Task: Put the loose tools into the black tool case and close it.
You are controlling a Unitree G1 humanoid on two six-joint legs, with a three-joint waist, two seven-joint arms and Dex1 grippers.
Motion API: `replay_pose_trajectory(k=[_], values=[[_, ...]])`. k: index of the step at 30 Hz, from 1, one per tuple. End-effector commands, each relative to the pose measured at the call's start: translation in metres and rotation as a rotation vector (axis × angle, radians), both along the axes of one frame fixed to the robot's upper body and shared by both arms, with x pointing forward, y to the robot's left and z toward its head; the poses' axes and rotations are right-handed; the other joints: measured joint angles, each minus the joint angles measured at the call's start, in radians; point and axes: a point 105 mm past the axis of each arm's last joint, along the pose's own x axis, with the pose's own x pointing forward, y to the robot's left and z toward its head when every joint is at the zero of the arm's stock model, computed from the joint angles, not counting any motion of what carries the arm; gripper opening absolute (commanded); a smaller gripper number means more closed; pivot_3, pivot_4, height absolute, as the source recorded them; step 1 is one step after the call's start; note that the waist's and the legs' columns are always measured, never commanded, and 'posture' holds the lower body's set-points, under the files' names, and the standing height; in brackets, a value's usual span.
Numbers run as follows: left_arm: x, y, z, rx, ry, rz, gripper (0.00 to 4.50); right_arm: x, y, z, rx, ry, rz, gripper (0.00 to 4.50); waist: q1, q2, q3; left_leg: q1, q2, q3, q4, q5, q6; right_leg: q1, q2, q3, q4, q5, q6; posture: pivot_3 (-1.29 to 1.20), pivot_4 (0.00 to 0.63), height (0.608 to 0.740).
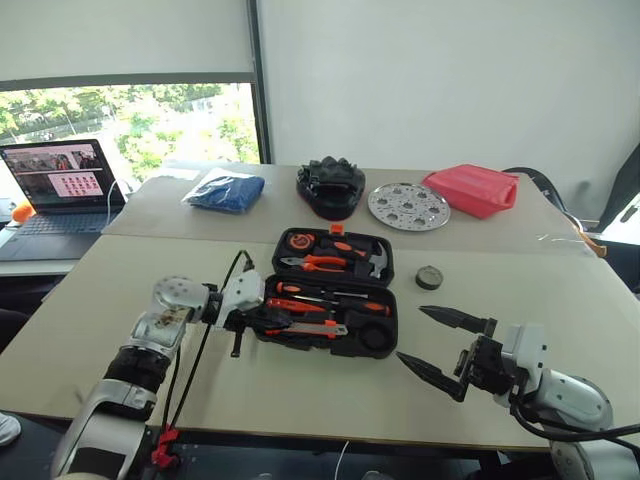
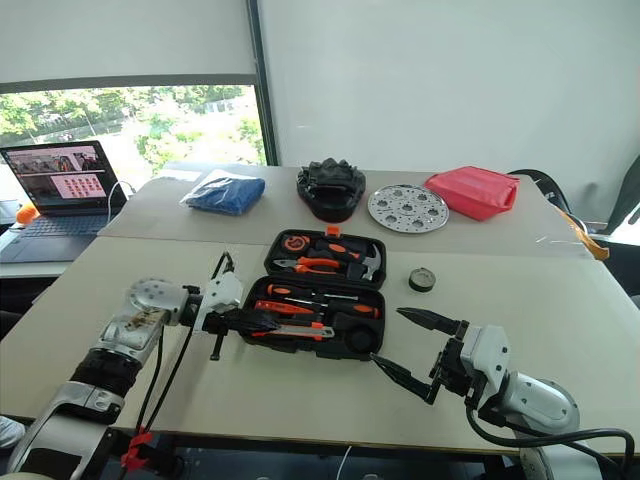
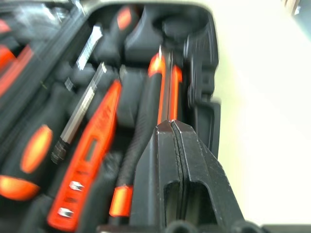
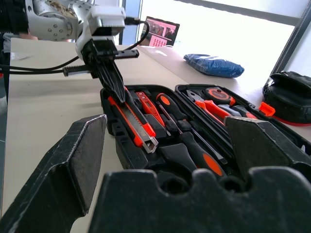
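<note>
- The left gripper (image 2: 262,322) has its two black fingers pressed together on nothing, their tips over the black-orange utility knife (image 4: 133,124) in the near row of the flat black plastic clamshell tool case (image 2: 372,341).
- The case lies open under and beyond those tips; two screwdrivers with orange-and-black handles (image 1: 325,302) and a slim orange pen-like tool (image 4: 145,103) sit in its recesses.
- The right gripper (image 1: 440,345) hangs past the case's other end, jaws spread wide and empty.
- A small dark round disc (image 1: 429,277) lies on the beige table (image 1: 120,300), beyond the right gripper and just off the case's far corner.
- Risk: the shut fingers could snag the knife and lift it out; closing early would leave the disc outside.
- Further off: a black lumpy round-based object (image 1: 331,186), a perforated silver metal disc (image 1: 408,206), a blue wrapped bundle (image 1: 226,192), a red pouch (image 1: 472,189) and a laptop (image 1: 60,190). None blocks the lid.
</note>
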Motion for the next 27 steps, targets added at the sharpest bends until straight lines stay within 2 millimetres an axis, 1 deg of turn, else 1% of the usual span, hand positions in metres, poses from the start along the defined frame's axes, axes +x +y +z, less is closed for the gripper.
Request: replay_pose_trajectory(k=[1, 3, 5, 6, 9, 11, 13, 16, 20, 22, 26, 27], values=[[0.013, 0.002, -0.007, 0.050, -0.028, 0.085, 0.06, -0.003, 0.002, 0.011, 0.000, -0.054, 0.016, 4.50, 0.003, 0.000, 0.000, 0.001, 0.000, 0.000, 0.000, 0.000, 0.000, 0.001, 0.000, 0.000, 0.000, 0.000, 0.000, 0.00, 0.150, 0.740], [0.016, -0.003, -0.005, 0.019, -0.021, 0.097, 0.06, -0.003, 0.002, 0.011, -0.001, -0.052, 0.017, 4.50, 0.006, 0.000, 0.000, 0.002, 0.000, 0.000, 0.000, 0.001, 0.000, 0.002, 0.000, 0.000, 0.000, 0.000, 0.000, 0.00, 0.150, 0.740], [0.016, -0.008, -0.002, -0.025, -0.005, 0.094, 0.06, -0.003, 0.003, 0.010, 0.000, -0.051, 0.017, 4.50, 0.007, 0.000, 0.000, 0.003, -0.001, 0.000, 0.000, 0.002, 0.000, 0.003, 0.000, 0.000, 0.000, -0.003, 0.007, 0.00, 0.150, 0.740], [0.016, -0.010, 0.000, -0.043, 0.001, 0.094, 0.06, -0.003, 0.003, 0.010, 0.001, -0.050, 0.016, 4.50, 0.007, 0.000, 0.000, 0.003, -0.001, 0.000, 0.001, 0.002, 0.001, 0.003, 0.000, 0.000, 0.000, -0.002, 0.007, 0.00, 0.150, 0.740], [0.007, -0.017, 0.011, -0.120, 0.018, 0.032, 0.06, -0.005, 0.003, 0.010, 0.002, -0.047, 0.013, 4.50, 0.002, 0.000, 0.000, 0.002, 0.000, 0.000, 0.001, 0.003, 0.001, 0.002, 0.000, 0.000, 0.000, -0.002, 0.007, 0.00, 0.150, 0.740], [0.006, -0.017, 0.016, -0.139, 0.015, 0.019, 0.06, -0.005, 0.002, 0.009, 0.002, -0.045, 0.010, 4.50, -0.001, 0.000, 0.000, 0.000, 0.000, 0.000, 0.000, 0.003, 0.001, 0.000, 0.000, 0.000, 0.000, -0.002, 0.007, 0.00, 0.150, 0.740], [0.008, -0.014, 0.014, -0.115, -0.001, 0.032, 0.06, -0.005, 0.003, 0.009, 0.003, -0.044, 0.008, 4.50, -0.003, 0.000, 0.000, -0.002, 0.000, 0.000, 0.000, 0.003, 0.001, -0.002, 0.001, 0.000, 0.000, 0.001, 0.000, 0.00, 0.150, 0.740], [0.014, -0.010, 0.012, -0.089, -0.029, 0.063, 0.06, -0.005, 0.003, 0.008, 0.005, -0.044, 0.008, 4.50, -0.004, 0.000, 0.000, -0.002, 0.000, 0.000, -0.002, 0.002, 0.002, -0.002, 0.000, 0.000, -0.001, 0.001, 0.000, 0.00, 0.150, 0.740], [0.015, -0.011, 0.012, -0.083, -0.026, 0.066, 0.06, -0.005, 0.003, 0.009, 0.007, -0.045, 0.006, 4.50, -0.002, 0.000, 0.000, -0.001, 0.000, 0.000, -0.001, 0.002, 0.002, -0.001, 0.000, 0.000, -0.001, 0.001, 0.000, 0.00, 0.150, 0.740], [0.016, -0.008, 0.007, -0.051, -0.037, 0.075, 0.06, -0.006, 0.003, 0.009, 0.007, -0.044, 0.005, 4.50, -0.003, 0.000, 0.000, -0.001, 0.000, 0.000, -0.001, 0.002, 0.002, -0.001, 0.000, 0.000, -0.001, 0.001, 0.000, 0.00, 0.150, 0.740], [0.017, -0.009, 0.009, -0.090, -0.028, 0.089, 0.06, -0.006, 0.003, 0.009, 0.010, -0.042, 0.004, 4.50, -0.003, 0.000, 0.000, 0.000, 0.000, 0.000, -0.001, 0.002, 0.002, 0.000, 0.000, 0.000, -0.001, 0.001, 0.000, 0.00, 0.150, 0.740], [0.014, -0.010, 0.010, -0.100, -0.023, 0.070, 0.06, -0.006, 0.003, 0.009, 0.009, -0.042, 0.004, 4.50, -0.003, 0.000, 0.000, 0.000, 0.000, 0.000, -0.001, 0.002, 0.002, -0.001, 0.000, 0.000, 0.000, 0.001, 0.000, 0.00, 0.150, 0.740]])
